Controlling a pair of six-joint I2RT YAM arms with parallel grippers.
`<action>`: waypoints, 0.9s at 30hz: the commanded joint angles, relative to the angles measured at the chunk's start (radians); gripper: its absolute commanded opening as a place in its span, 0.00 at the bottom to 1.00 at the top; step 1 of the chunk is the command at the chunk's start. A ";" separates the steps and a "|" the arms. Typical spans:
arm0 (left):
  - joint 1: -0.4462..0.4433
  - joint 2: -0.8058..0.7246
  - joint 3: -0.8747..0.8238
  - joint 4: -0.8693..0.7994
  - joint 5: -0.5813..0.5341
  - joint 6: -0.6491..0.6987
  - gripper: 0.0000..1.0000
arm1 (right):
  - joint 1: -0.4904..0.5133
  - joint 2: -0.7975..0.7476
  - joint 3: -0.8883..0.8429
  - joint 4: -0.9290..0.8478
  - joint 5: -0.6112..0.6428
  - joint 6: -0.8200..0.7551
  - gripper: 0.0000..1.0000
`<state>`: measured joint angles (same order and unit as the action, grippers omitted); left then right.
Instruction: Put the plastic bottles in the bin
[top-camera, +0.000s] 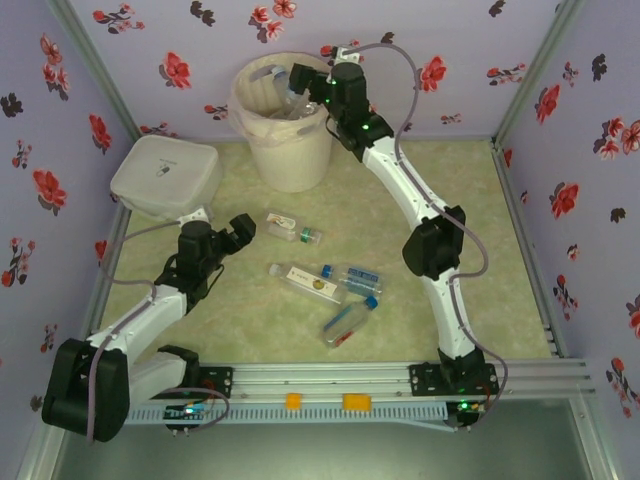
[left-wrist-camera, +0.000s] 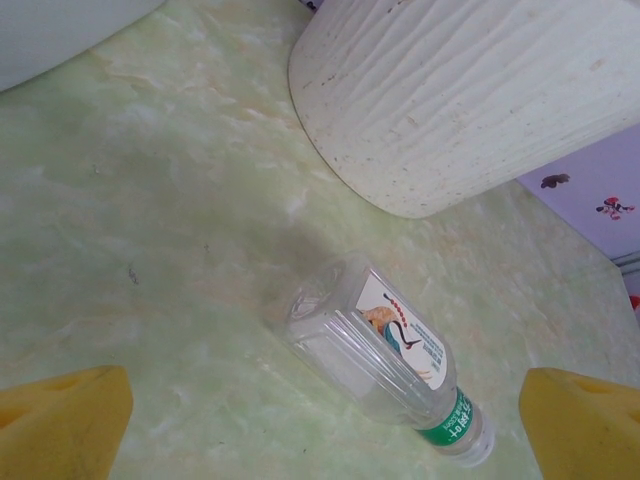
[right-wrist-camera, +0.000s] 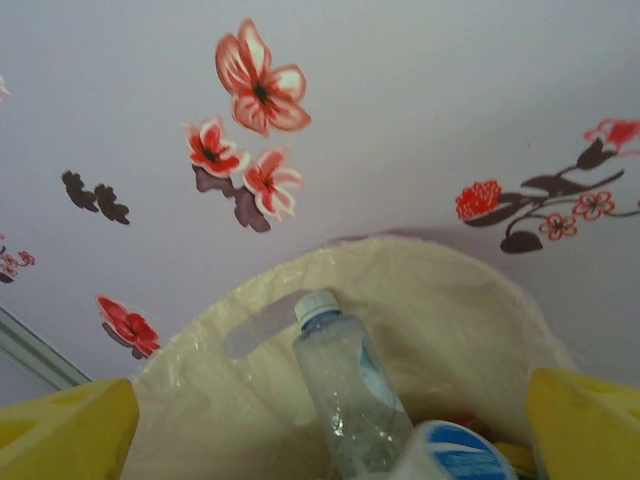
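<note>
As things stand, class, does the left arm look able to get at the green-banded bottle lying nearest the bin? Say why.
Probably yes. The left pincer is open close to the green-banded bottle, which lies alone on bare table, apart from the bin, with nothing in between.

White links (top-camera: 400, 185), black joints (top-camera: 432, 248), looping grey cables (top-camera: 413, 68) — yellow finger pads (left-wrist-camera: 60, 420).

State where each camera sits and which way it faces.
Top external: above, behind the bases, looking down on table, left arm, right arm, bin.
Left wrist: low, aimed down at a green-labelled bottle near the bin; yellow fingers.
Right wrist: above the bin, facing the floral wall; yellow fingers.
Shared: the bin, in all three.
</note>
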<state>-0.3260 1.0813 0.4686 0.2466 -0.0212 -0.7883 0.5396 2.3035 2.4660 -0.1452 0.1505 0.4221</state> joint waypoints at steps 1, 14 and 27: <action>0.006 0.020 0.033 -0.030 0.012 -0.017 1.00 | 0.003 -0.064 0.033 -0.050 0.022 -0.078 1.00; -0.031 0.081 0.092 -0.028 0.023 -0.041 1.00 | 0.005 -0.340 -0.300 -0.168 -0.002 -0.153 1.00; -0.198 0.245 0.161 0.039 -0.107 -0.207 1.00 | 0.003 -0.684 -0.975 -0.110 0.003 -0.153 1.00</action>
<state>-0.4957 1.2930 0.5827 0.2550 -0.0620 -0.9360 0.5396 1.6917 1.5703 -0.2813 0.1524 0.2764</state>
